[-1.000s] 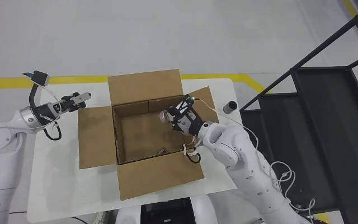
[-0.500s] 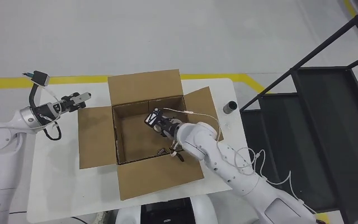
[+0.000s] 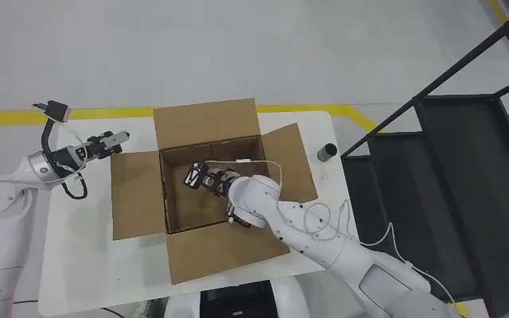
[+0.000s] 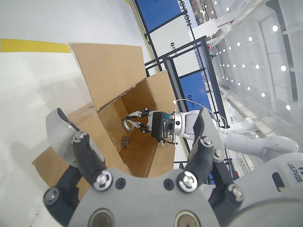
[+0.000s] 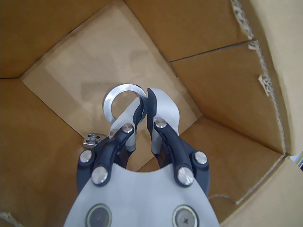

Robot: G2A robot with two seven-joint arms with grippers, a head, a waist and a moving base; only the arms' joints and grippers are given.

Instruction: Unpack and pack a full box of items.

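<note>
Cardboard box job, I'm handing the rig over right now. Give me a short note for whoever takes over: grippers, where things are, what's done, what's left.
Right gripper: shut on the metal ring, held low inside the cardboard box.
Left gripper: open and empty, over the table beside one of the box's side flaps.
In the box: a small metal block lying on the floor.
Outside: a dark cylinder standing on the table by the opposite flap.
Done: block is in the box.
Left: ring not yet released; the cylinder probably needs packing too.
</note>
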